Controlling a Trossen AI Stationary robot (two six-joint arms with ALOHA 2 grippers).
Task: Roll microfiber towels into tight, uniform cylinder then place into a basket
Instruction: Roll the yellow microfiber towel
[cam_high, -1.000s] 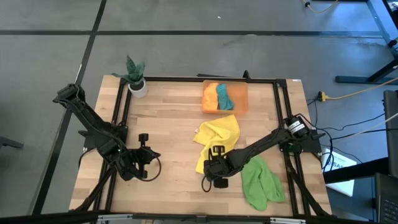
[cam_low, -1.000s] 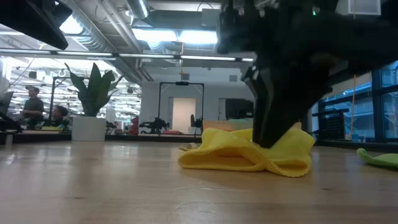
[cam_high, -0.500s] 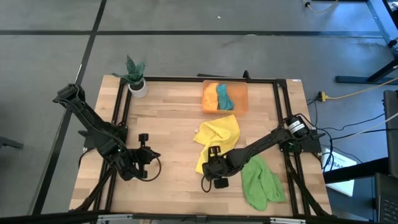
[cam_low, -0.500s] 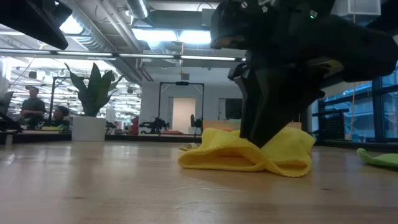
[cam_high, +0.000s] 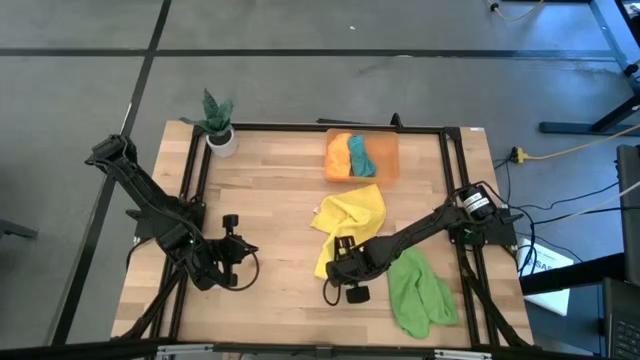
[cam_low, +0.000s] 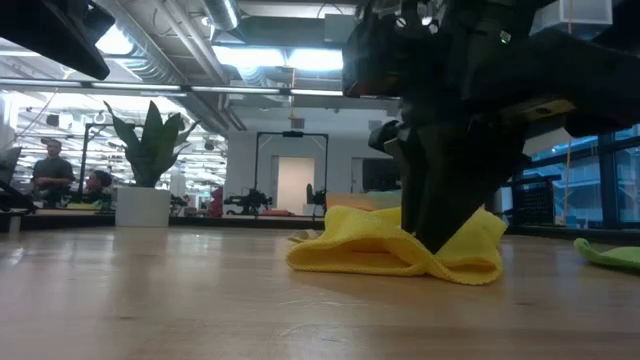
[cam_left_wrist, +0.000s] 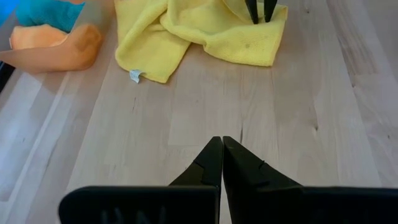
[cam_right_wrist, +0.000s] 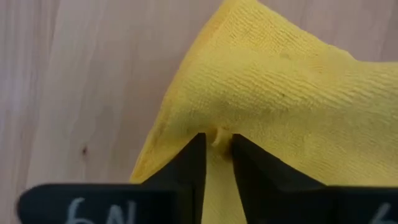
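The yellow towel (cam_high: 352, 214) lies crumpled in the middle of the table, partly folded over itself. My right gripper (cam_high: 340, 262) stands over its near end, pointing steeply down, its fingers closing on a ridge of the cloth. My left gripper (cam_high: 240, 248) waits shut above the bare wood at the table's left, its tips together in the left wrist view (cam_left_wrist: 222, 149). A light green towel (cam_high: 420, 290) lies bunched at the near right. The orange basket (cam_high: 392, 150) at the far edge holds an orange roll (cam_high: 338, 157) and a teal roll (cam_high: 358, 155). My right gripper is closing on a small raised ridge of cloth (cam_right_wrist: 217, 137) at the yellow towel's near end, close to its left edge, between its two fingertips (cam_right_wrist: 193, 155). The fingers come from above, slanting slightly. The towel still rests on the table (cam_low: 390, 262), slack.
A white pot with a green plant (cam_high: 220, 135) stands at the far left corner. Black frame rails (cam_high: 450, 170) run along the table's sides. Bare wood lies between the two grippers (cam_high: 280, 250).
My right gripper has stayed over the yellow towel's near end, rolling and tipping a little about its wrist. The towel keeps its place and shape on the table.
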